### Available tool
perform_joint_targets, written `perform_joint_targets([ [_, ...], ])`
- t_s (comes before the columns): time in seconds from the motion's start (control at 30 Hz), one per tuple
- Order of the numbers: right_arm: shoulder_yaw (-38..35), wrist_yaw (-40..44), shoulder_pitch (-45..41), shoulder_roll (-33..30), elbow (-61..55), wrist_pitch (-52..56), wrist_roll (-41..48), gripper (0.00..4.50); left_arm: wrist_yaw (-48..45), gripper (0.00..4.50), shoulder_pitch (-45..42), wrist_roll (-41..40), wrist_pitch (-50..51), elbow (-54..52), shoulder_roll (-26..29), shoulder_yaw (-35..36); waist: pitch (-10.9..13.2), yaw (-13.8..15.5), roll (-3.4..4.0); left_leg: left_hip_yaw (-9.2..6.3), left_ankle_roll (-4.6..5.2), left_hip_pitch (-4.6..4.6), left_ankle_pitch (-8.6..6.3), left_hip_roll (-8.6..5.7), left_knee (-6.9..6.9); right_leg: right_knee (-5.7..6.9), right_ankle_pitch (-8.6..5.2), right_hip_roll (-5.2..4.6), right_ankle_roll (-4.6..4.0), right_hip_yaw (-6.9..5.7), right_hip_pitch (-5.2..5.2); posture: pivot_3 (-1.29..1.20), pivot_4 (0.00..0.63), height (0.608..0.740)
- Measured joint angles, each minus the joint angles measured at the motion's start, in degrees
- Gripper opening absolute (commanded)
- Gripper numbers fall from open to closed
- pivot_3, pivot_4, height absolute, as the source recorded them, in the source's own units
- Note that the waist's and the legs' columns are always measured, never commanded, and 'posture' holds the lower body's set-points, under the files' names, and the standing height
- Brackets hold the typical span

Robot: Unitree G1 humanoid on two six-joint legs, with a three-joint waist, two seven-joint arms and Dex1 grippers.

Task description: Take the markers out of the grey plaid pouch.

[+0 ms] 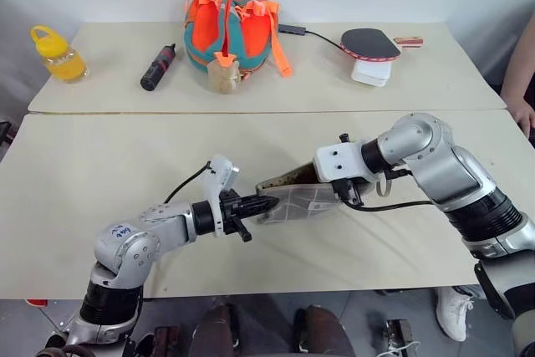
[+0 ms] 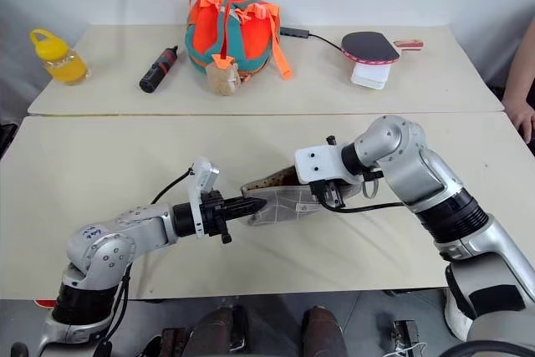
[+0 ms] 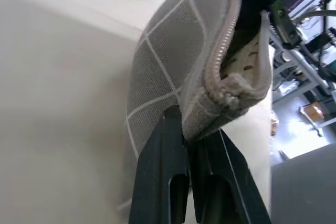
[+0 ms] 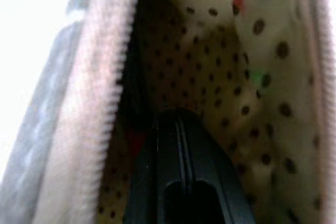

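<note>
Centre frame: left gripper (image 1: pixel 266 204) clamped on pouch (image 1: pixel 294 200) corner; right gripper (image 4: pixel 181 145), fingers together, inside open pouch mouth, holding nothing visible.

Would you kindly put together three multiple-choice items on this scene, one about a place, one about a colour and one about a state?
1. Where does the orange-and-teal bag sit?
A. on the far table
B. on the floor
C. on the near table

2. What colour is the small bottle at the far table's left end?
A. blue
B. yellow
C. white

3. What is the left gripper doing?
A. hanging open above the table
B. gripping the black-and-red cylinder
C. pinching an end of the grey plaid pouch

Answers: 1 A, it stands between the cylinder and the paddle. 2 B, both body and cap are yellow. 3 C, the left wrist view shows its fingers shut on the fabric.
</note>
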Motion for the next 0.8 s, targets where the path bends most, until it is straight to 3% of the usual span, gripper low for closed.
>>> perform_joint_targets([
  [0.07, 0.0, 0.0, 0.1, 0.2, 0.4, -0.2, 0.0, 0.37, 0.1, 0.0, 0.0, 0.4, -0.4, 0.3, -0.5, 0.0, 0.0, 0.0, 0.0, 0.0, 0.0, 0.0, 0.0, 0.0, 0.01, 0.01, 0.0, 0.0, 0.0, 0.0, 0.01, 0.0, 0.15, 0.74],
  [0.17, -0.4, 0.6, 0.2, 0.8, 0.4, 0.5, 0.9, 1.26, 0.1, 0.0, -0.2, 0.6, -0.5, 0.5, -0.6, 0.3, 0.0, 0.0, 0.0, -0.01, 0.0, 0.0, 0.0, 0.0, 0.01, 0.01, 0.0, 0.0, 0.0, -0.01, 0.01, 0.0, 0.15, 0.74],
  [0.5, -0.8, 2.0, 1.6, 0.9, -1.6, 3.7, 2.6, 1.26, -0.9, 0.0, 1.0, 0.3, -0.3, -0.7, -0.4, 0.4, 0.0, 0.0, 0.0, -0.02, 0.0, 0.0, 0.0, 0.01, -0.02, 0.0, 0.0, 0.0, 0.0, -0.01, 0.01, 0.0, 0.15, 0.74],
  [0.8, -0.1, -1.8, 4.9, 2.1, -0.8, -2.2, -2.1, 1.26, -1.1, 0.0, 2.1, 0.6, 0.0, -2.5, -0.3, -0.6, 0.0, -0.2, 0.0, 0.0, 0.0, 0.03, 0.0, 0.02, 0.0, 0.01, 0.0, 0.01, 0.0, 0.01, 0.01, 0.0, 0.15, 0.74],
])
